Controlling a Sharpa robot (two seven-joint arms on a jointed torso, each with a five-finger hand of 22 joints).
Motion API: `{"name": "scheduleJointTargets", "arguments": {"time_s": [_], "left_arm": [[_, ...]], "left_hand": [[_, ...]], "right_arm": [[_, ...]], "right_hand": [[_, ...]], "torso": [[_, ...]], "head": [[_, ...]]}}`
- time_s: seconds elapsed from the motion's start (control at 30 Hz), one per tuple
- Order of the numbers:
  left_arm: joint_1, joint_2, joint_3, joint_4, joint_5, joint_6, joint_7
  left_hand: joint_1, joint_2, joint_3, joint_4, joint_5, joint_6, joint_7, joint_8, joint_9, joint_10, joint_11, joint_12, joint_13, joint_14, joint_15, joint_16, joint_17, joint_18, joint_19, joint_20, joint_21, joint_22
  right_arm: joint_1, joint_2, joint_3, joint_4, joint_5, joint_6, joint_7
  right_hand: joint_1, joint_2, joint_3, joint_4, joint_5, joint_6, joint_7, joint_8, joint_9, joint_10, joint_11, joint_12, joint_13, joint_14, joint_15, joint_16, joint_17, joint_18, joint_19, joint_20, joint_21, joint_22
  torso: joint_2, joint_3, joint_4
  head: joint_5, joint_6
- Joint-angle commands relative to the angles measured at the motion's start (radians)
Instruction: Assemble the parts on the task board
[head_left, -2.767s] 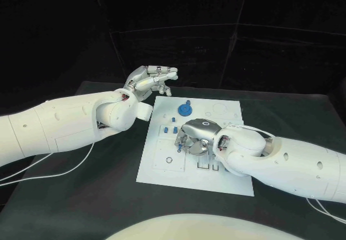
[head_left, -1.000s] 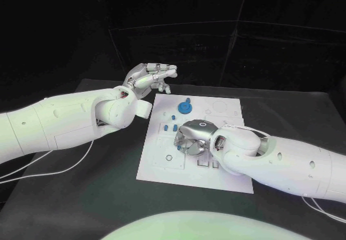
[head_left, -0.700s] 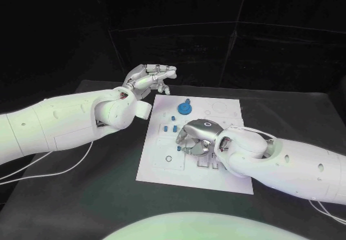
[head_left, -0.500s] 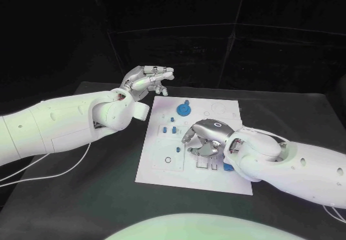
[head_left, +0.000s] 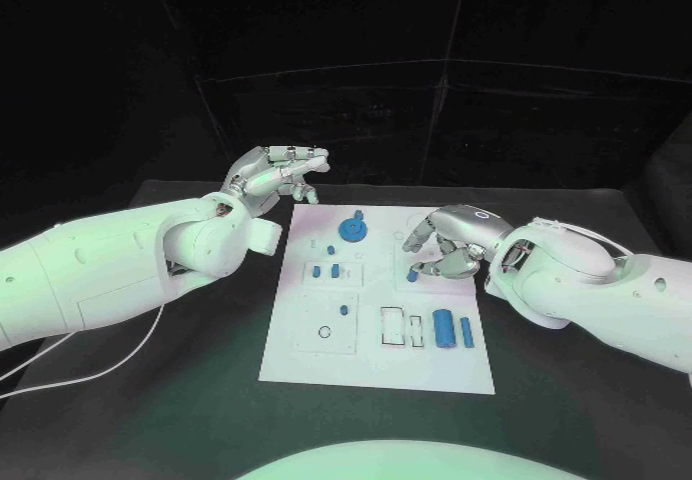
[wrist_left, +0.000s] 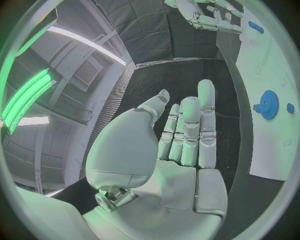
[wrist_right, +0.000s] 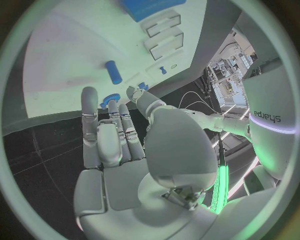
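White task board (head_left: 378, 350) sits mid-desk with small blue parts, a blue gear (head_left: 352, 229) up top and two blue cylinders (head_left: 453, 329) near the slots. Right hand (head_left: 447, 243) hovers over a blue peg (head_left: 413, 276), fingers loose and holding nothing; left hand (head_left: 274, 172) idles released beside the board. I'd guess picking comes next, needing a careful pinch.

Right hand (wrist_right: 119, 150) up in mid-view, palm bare, fingers (wrist_right: 89, 120) partly bent, one curled toward the palm, holding nothing. Beyond the fingertips, white task board (wrist_right: 69, 60) with a small blue cylinder (wrist_right: 113, 72) lying on it. Blue block (wrist_right: 147, 7) at the far edge beside rectangular slots (wrist_right: 164, 35). Blue gear (wrist_right: 111, 99) peeking past the fingers.
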Motion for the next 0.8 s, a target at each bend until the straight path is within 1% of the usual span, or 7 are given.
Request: {"name": "scheduleJointTargets", "arguments": {"time_s": [0.03, 0.07, 0.13, 0.23, 0.37, 0.63, 0.8], "left_arm": [[0.001, 0.001, 0.001, 0.001, 0.002, 0.016, 0.003], [0.001, 0.002, 0.001, 0.001, 0.002, 0.017, 0.003], [0.001, 0.003, 0.001, 0.001, 0.002, 0.019, 0.003], [0.001, 0.004, 0.001, 0.001, 0.002, 0.021, 0.003], [0.001, 0.004, 0.001, 0.001, 0.002, 0.021, 0.003], [0.001, 0.003, 0.001, -0.001, 0.002, 0.016, 0.003], [0.001, 0.004, 0.001, -0.002, 0.002, 0.016, 0.002]], "left_hand": [[-0.003, 0.006, -0.007, -0.002, 0.001, -0.001, 0.008, -0.006, 0.0, -0.009, 0.0, 0.007, -0.001, -0.005, 0.005, -0.002, -0.002, 0.012, 0.002, 0.007, -0.006, -0.002], [-0.003, 0.006, -0.007, -0.002, 0.001, -0.001, 0.008, -0.006, 0.0, -0.01, 0.0, 0.007, -0.001, -0.005, 0.005, -0.002, -0.003, 0.012, 0.002, 0.007, -0.007, -0.002], [-0.003, 0.006, -0.007, -0.002, 0.001, -0.001, 0.008, -0.006, 0.0, -0.01, 0.0, 0.007, -0.001, -0.005, 0.005, -0.002, -0.003, 0.012, 0.002, 0.007, -0.007, -0.002], [-0.004, 0.005, -0.008, -0.001, 0.001, -0.001, 0.008, -0.006, 0.0, -0.01, 0.0, 0.007, -0.001, -0.005, 0.005, -0.002, -0.002, 0.012, 0.002, 0.008, -0.007, -0.002], [-0.004, 0.005, -0.009, -0.001, 0.001, -0.002, 0.008, -0.006, 0.0, -0.01, 0.0, 0.007, -0.001, -0.005, 0.005, -0.002, -0.003, 0.012, 0.002, 0.008, -0.007, -0.002], [-0.004, 0.006, -0.009, -0.001, 0.001, -0.002, 0.008, -0.005, 0.0, -0.011, 0.001, 0.008, -0.001, -0.004, 0.005, -0.001, -0.001, 0.012, 0.002, 0.008, -0.007, -0.003], [-0.004, 0.006, -0.009, -0.001, 0.001, -0.002, 0.008, -0.005, 0.0, -0.011, 0.001, 0.008, -0.001, -0.004, 0.005, -0.001, -0.001, 0.012, 0.002, 0.008, -0.007, -0.003]], "right_arm": [[0.004, -0.002, 0.0, -0.015, 0.01, 0.066, -0.019], [0.005, -0.001, 0.0, -0.021, 0.009, 0.074, -0.022], [0.006, 0.005, 0.0, -0.03, 0.005, 0.088, -0.026], [0.006, 0.015, 0.0, -0.04, -0.001, 0.109, -0.033], [0.006, 0.033, 0.0, -0.048, -0.005, 0.148, -0.04], [0.006, 0.054, -0.001, -0.06, -0.007, 0.187, -0.037], [0.005, 0.061, -0.001, -0.061, -0.007, 0.204, -0.037]], "right_hand": [[-0.001, -0.01, -0.016, 0.002, -0.009, -0.007, -0.002, -0.001, -0.001, -0.019, 0.002, 0.004, -0.001, 0.021, -0.005, 0.0, -0.007, 0.015, -0.003, -0.008, -0.002, -0.003], [0.001, -0.009, -0.023, 0.003, -0.011, -0.008, -0.001, -0.001, 0.0, -0.025, 0.003, 0.004, -0.001, 0.021, -0.004, -0.002, -0.012, 0.014, -0.004, -0.009, -0.004, -0.004], [0.005, -0.008, -0.035, 0.005, -0.015, -0.011, -0.001, -0.001, 0.0, -0.034, 0.004, 0.004, -0.001, 0.019, -0.003, -0.006, -0.02, 0.014, -0.005, -0.009, -0.006, -0.005], [0.008, -0.006, -0.042, 0.006, -0.017, -0.011, -0.001, -0.001, 0.0, -0.04, 0.004, 0.004, -0.001, 0.019, -0.002, -0.007, -0.022, 0.014, -0.006, -0.008, -0.007, -0.007], [0.011, -0.002, -0.049, 0.008, -0.018, -0.009, 0.0, 0.0, 0.0, -0.039, 0.005, 0.009, 0.0, 0.019, -0.002, -0.007, -0.021, 0.014, -0.006, -0.008, -0.009, -0.008], [0.021, 0.011, -0.062, 0.013, -0.007, -0.005, 0.0, 0.002, 0.001, -0.013, 0.0, 0.032, 0.002, 0.021, -0.007, 0.0, -0.012, 0.014, -0.002, -0.009, -0.01, -0.011], [0.029, 0.023, -0.056, 0.014, -0.003, 0.004, -0.002, 0.004, 0.002, 0.013, -0.004, 0.045, 0.0, 0.025, -0.011, 0.009, 0.003, 0.013, 0.006, -0.01, -0.002, -0.001]], "torso": [[0.002, -0.0004, 0.0011], [0.002, -0.0006, 0.0021], [0.002, -0.0006, 0.0023], [0.003, 0.0018, 0.0021], [0.003, -0.0002, 0.0037], [0.003, 0.0008, 0.0013], [0.003, 0.0012, 0.0023]], "head": [[-0.011, 0.004], [-0.012, 0.007], [-0.012, 0.007], [-0.012, 0.006], [-0.013, 0.005], [-0.012, -0.002], [-0.01, -0.005]]}}
